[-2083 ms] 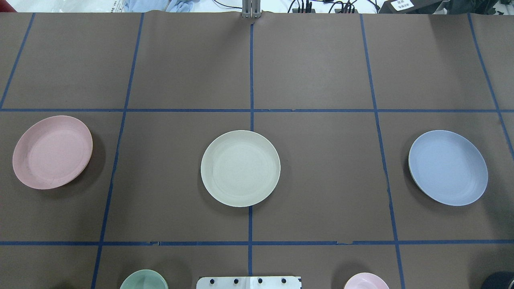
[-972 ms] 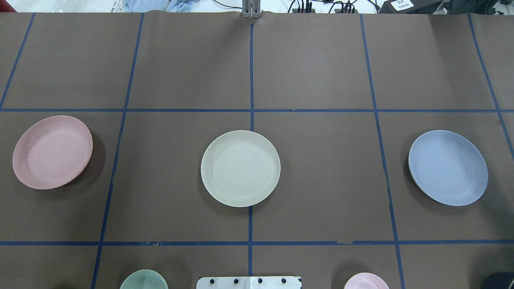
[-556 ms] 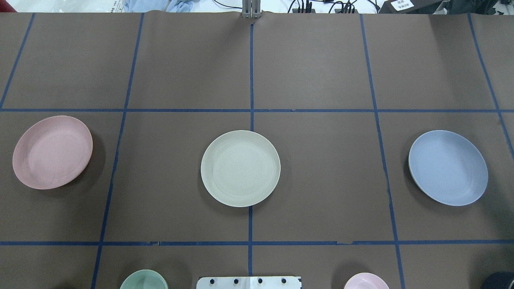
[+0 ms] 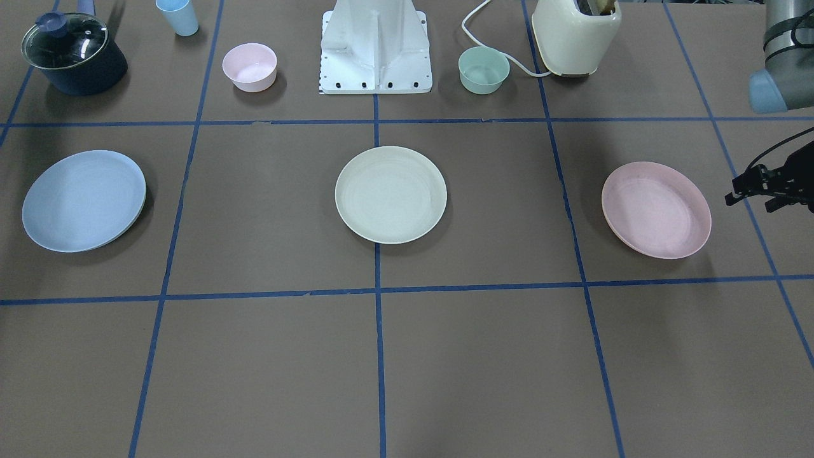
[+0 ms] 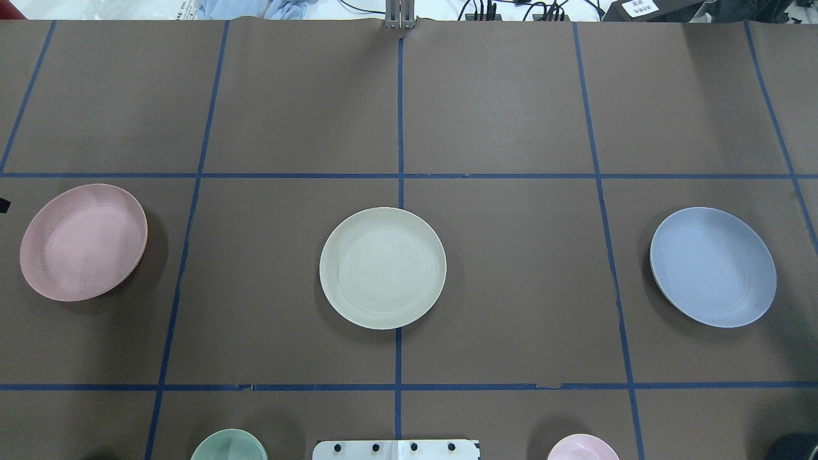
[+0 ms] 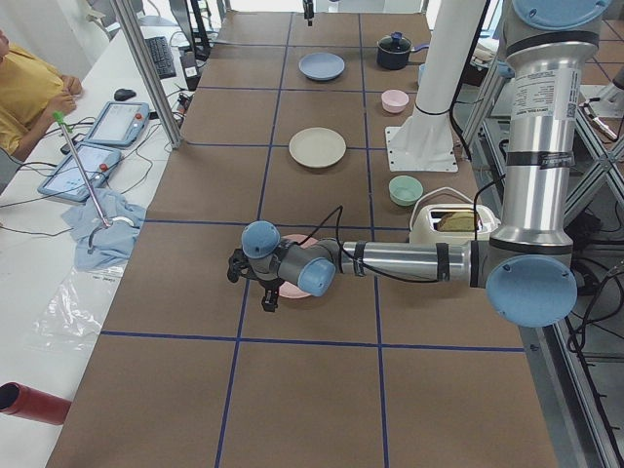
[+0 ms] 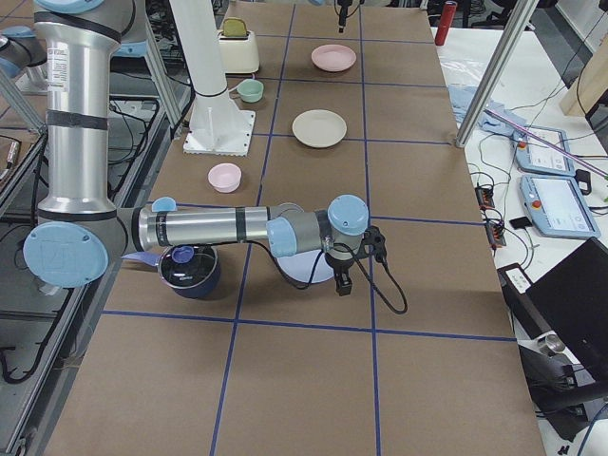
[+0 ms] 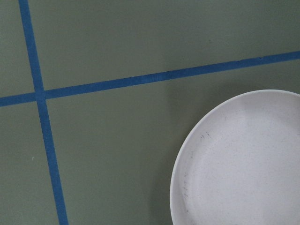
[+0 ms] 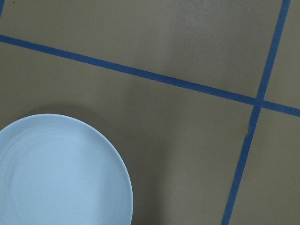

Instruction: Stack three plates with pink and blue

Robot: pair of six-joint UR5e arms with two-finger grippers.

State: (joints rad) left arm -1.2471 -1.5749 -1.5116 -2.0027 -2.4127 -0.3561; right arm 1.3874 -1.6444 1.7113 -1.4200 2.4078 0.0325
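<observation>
Three plates lie apart in a row on the brown table. The cream plate (image 4: 390, 194) (image 5: 382, 268) is in the middle. The pink plate (image 4: 656, 209) (image 5: 83, 241) is on my left side and the blue plate (image 4: 84, 200) (image 5: 712, 266) on my right. My left gripper (image 4: 753, 198) (image 6: 252, 283) hovers open and empty just outside the pink plate's outer rim; its wrist view shows that plate (image 8: 243, 164). My right gripper (image 7: 356, 264) hovers beside the blue plate (image 9: 61, 173); it is open.
Along the robot's side stand a small pink bowl (image 4: 249, 66), a mint-green bowl (image 4: 484, 69), a cream toaster (image 4: 575, 35), a dark pot with a glass lid (image 4: 73, 54), a blue cup (image 4: 178, 16) and the white base (image 4: 375, 51).
A black tip of my left gripper has come into the overhead view at the left edge, beside the pink plate. The plates have not moved.
</observation>
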